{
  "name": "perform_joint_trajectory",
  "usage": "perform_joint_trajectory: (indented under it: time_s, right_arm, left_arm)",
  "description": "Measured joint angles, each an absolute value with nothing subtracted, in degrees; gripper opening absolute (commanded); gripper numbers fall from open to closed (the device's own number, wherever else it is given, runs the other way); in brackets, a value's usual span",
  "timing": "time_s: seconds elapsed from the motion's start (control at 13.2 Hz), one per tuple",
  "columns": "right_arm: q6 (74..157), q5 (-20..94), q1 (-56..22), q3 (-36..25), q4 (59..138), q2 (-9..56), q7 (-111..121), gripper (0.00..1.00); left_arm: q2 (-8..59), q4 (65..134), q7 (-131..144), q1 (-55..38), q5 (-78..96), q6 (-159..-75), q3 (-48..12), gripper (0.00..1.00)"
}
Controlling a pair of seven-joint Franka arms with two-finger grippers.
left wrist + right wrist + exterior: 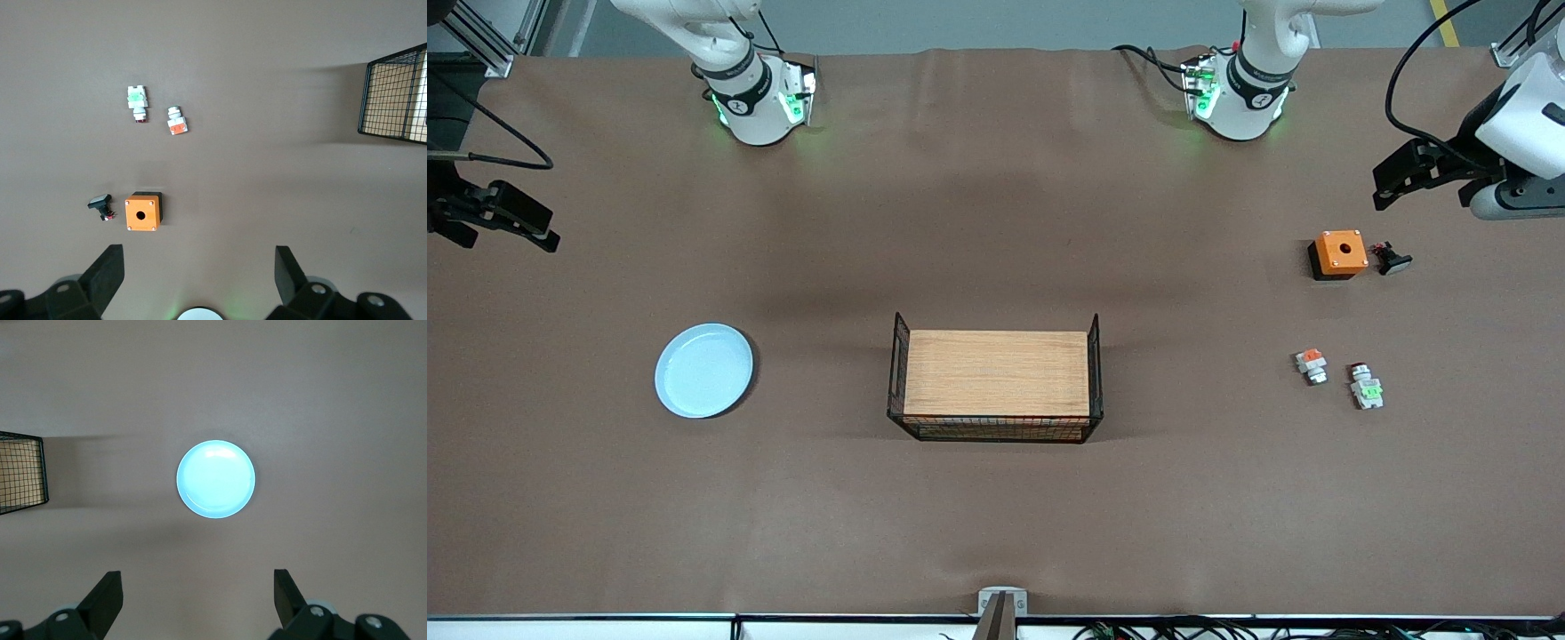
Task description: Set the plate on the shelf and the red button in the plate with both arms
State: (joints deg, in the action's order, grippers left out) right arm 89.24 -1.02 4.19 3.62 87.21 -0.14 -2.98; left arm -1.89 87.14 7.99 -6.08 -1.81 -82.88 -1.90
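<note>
While both grippers hang spread and empty, nothing is placed: plate lies mid-left of the front view, red button mid-right (untouched).

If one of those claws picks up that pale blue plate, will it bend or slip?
The plate looks rigid and glossy, so it probably won't bend but might slip. It lies flat on the table, so its low rim seems hard to catch.
</note>
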Motion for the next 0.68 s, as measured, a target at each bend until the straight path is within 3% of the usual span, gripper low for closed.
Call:
perform_joint_trajectory:
  time_s: [0.68]
  right_arm:
    - [89.2, -1.0, 4.2, 3.6, 87.2, -0.1, -3.0, 1.0]
  left_arm:
    - [-0.8, 87.3, 8.0, -5.7, -1.8, -82.9, -1.6, 0.99]
